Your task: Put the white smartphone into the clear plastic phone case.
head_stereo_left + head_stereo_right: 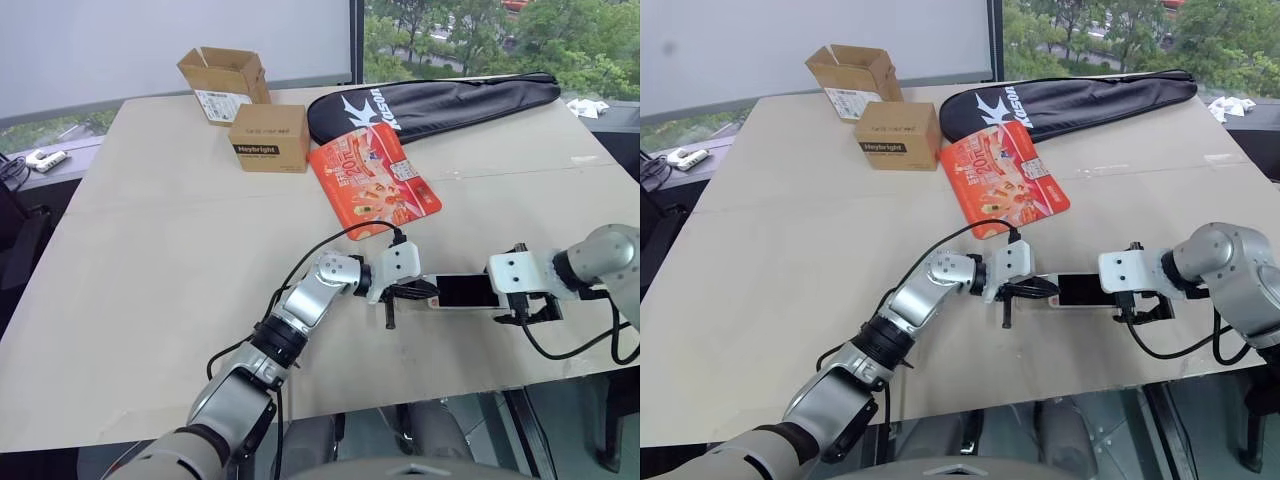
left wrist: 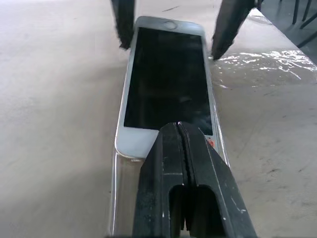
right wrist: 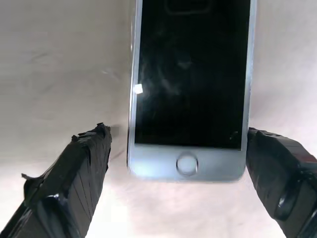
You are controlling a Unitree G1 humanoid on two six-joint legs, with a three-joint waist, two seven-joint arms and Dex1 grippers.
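White smartphone (image 2: 167, 84) lies partly seated in the clear plastic phone case (image 2: 121, 198) on the table (image 1: 150, 250) — my left end effector (image 2: 184, 148) pinched closed pressing it, right end effector (image 3: 178, 163) spread wide astride its home-button end — final seating remains.

Tan table (image 1: 150, 300) with boxes (image 1: 270, 138), packet (image 1: 373, 180)

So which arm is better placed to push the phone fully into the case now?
Probably the right. The right gripper is open, a finger on each side of the phone at its home-button end. The left gripper is shut over the case.
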